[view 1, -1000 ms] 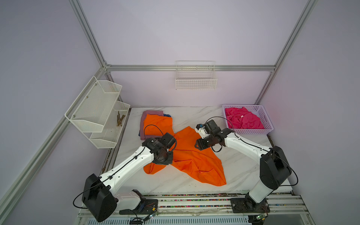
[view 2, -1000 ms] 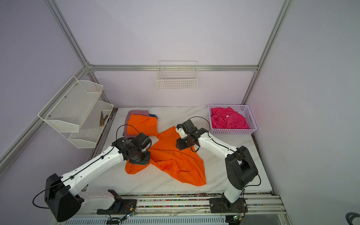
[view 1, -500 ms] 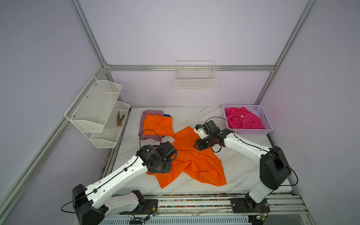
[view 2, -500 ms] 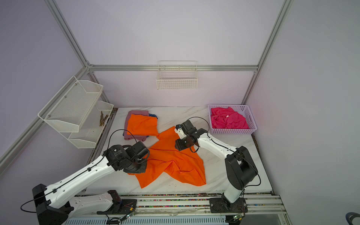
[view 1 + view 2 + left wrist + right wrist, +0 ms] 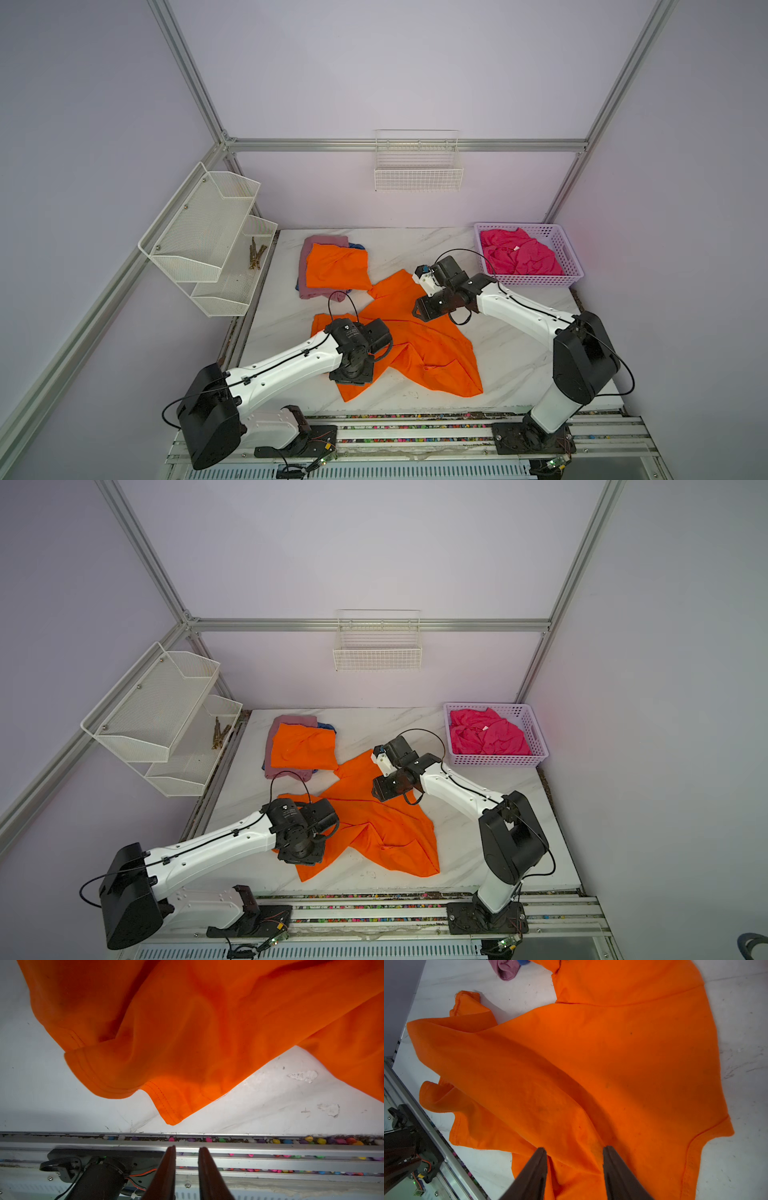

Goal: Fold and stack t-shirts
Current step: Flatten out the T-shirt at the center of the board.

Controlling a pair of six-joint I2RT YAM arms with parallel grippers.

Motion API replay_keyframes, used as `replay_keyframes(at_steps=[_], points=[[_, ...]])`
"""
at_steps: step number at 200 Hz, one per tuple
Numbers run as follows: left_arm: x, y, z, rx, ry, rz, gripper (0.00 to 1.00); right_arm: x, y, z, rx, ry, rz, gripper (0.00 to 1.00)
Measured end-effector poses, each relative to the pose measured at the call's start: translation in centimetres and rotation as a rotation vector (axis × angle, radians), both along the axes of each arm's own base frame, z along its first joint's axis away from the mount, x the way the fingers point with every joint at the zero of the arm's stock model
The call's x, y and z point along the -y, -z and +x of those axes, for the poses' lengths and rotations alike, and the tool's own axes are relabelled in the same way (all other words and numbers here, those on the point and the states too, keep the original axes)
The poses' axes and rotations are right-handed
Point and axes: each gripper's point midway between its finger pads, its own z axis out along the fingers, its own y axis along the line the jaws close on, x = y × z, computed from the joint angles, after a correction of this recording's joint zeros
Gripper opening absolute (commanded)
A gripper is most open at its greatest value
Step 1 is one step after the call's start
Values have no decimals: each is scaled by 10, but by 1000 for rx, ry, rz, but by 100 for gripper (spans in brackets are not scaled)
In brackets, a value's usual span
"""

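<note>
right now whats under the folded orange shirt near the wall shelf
Under the folded orange shirt a mauve-pink shirt shows at its far and left edges, with a sliver of blue cloth. Anything else beneath is covered.

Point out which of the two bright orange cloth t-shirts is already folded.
The bright orange t-shirt at the far left of the table, folded flat atop the mauve-pink shirt. The other orange t-shirt lies spread and crumpled in the middle.

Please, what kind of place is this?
Probably a robot test cell: an aluminium frame with plain walls, two robot arms mounted on a rail, and a marble-look table.
</note>
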Motion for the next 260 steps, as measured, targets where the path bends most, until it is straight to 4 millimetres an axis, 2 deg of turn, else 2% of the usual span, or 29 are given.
replay_keyframes(at_steps=[56,81,115,142,223,260], points=[[-5,16,-4,47,-116,-38,34,3,-1,3,11,20,-11,51],[-3,30,-3,32,-125,-22,34,4,-14,-3,32,19,14,52],[-3,53,-8,-1,-109,18,34,18,-39,-22,77,25,37,52],[-6,61,-11,-12,-107,37,35,22,-55,-25,111,35,55,53],[-6,73,-12,-13,-132,53,37,24,-52,-30,84,36,47,53],[-6,73,-13,-2,-131,61,43,23,-51,-35,65,25,47,53]])
